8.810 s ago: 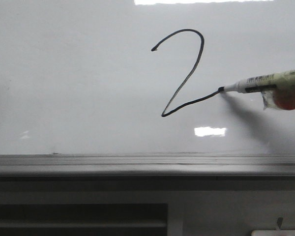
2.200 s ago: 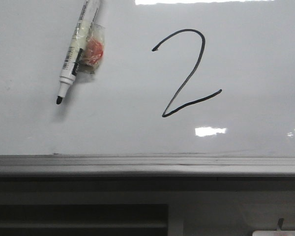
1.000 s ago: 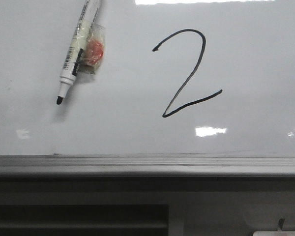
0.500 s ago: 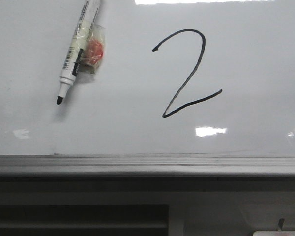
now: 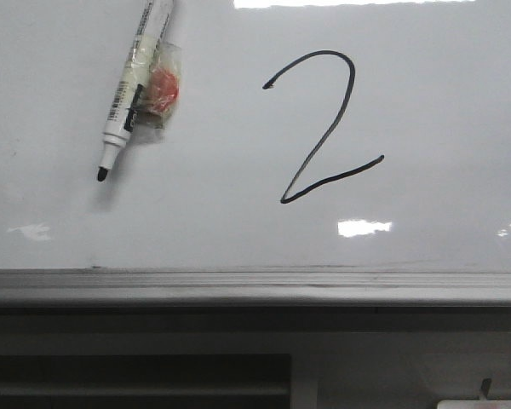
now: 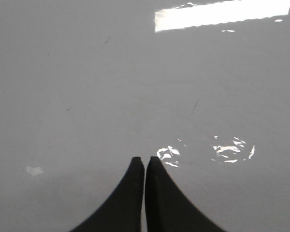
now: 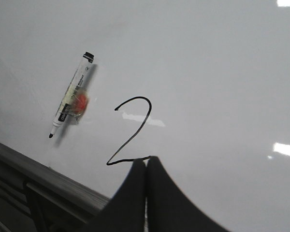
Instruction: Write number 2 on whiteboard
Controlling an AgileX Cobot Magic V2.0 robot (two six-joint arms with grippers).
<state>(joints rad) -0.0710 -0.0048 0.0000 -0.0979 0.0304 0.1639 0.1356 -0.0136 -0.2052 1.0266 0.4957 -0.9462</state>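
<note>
1. The number 2 [image 5: 324, 128] is drawn in black on the whiteboard [image 5: 443, 111], right of centre in the front view, with a hooked top, a long diagonal and a short rising base.
2. A marker [image 5: 129, 94] is seen stuck flat on the whiteboard, to the left of the number 2 and well apart from it, tilted with its black tip pointing down; a red-orange piece under clear tape [image 5: 160, 92] is fixed beside its barrel.
3. A grey ledge [image 5: 255, 285] runs along the lower edge of the whiteboard.
4. The left gripper [image 6: 144, 162] is seen pressed closed with nothing between its fingers, facing a bare glossy part of the whiteboard.
5. The right gripper [image 7: 146, 163] is likewise closed and empty, its fingertips overlapping the base stroke of the number 2 in its own view; contact cannot be told.
</note>
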